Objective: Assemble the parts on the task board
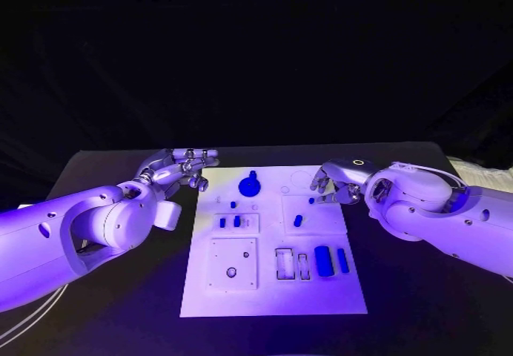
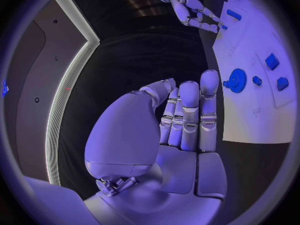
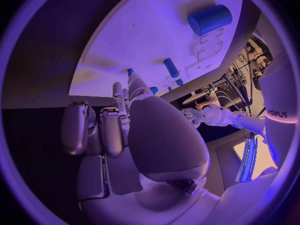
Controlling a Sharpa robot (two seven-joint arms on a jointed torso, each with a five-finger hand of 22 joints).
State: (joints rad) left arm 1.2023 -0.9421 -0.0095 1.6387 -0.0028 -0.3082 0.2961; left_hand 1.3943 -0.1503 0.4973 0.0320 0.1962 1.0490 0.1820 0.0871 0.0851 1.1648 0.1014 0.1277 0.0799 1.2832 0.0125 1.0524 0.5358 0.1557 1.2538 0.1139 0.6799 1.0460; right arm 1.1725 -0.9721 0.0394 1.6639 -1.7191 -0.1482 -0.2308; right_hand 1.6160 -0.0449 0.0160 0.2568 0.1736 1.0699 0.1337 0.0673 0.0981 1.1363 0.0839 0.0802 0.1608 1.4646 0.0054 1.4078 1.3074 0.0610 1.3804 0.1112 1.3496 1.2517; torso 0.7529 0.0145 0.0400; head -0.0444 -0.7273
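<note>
Task board (image 1: 273,293) is lying flat mid-table between both hands, blue parts scattered over it. Right hand (image 1: 333,187) is hovering over the board's far right corner, fingers curling down, and it is holding nothing, a small blue peg (image 1: 311,200) still sitting on the board just below the fingertips (image 3: 132,78). Left hand (image 1: 184,169) is sitting just off the board's far left edge, fingers straight and together, grasping nothing; the left wrist view is showing an empty palm. Round blue gear-like part (image 1: 250,183) is lying nearest the left hand, just beside its fingertips toward the board's middle. Short blue pin (image 1: 299,219) is lying just under the right hand on the robot's side, long axis running roughly toward and away from the robot. Two small blue blocks (image 1: 229,222) are sitting in a recessed frame nearer the left arm. Larger blue cylinder (image 1: 323,261) and a thinner blue bar (image 1: 343,259) are lying near the right forearm, long axes toward the robot. Judging: right hand is nearer the open sockets, so picking up the peg looks like the step in hand.
</note>
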